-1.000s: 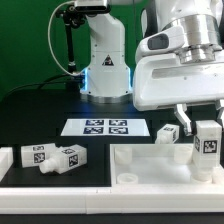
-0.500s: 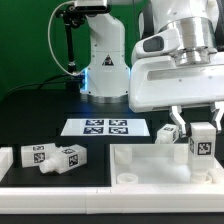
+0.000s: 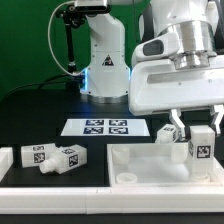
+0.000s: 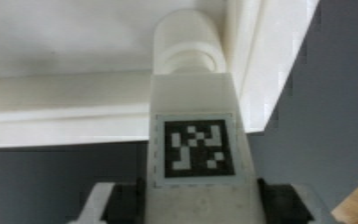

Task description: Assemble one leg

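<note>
The robot's claw [image 3: 200, 133] is closed tight on a small white blocky plastic leg [image 3: 202, 148] with a black-and-white square tag on its side. The leg stands upright in the claw and sticks out below it.

In the wrist view, the two grey fingers [image 4: 108, 205] press on both sides of the leg. The leg reaches out from the claw toward a corner of a big flat white square table top [image 3: 140, 166] with a raised rim. This table top lies right under the claw. I cannot tell if the leg's low end touches it.

Just beside the claw, toward the exterior view's left, sits another small white tagged block [image 3: 167, 133]. Farther that way lies the thin flat white marker board [image 3: 105, 127]. Well away from the claw on that same side, two more white tagged legs [image 3: 40, 155] lie on the black table [image 3: 40, 118].
</note>
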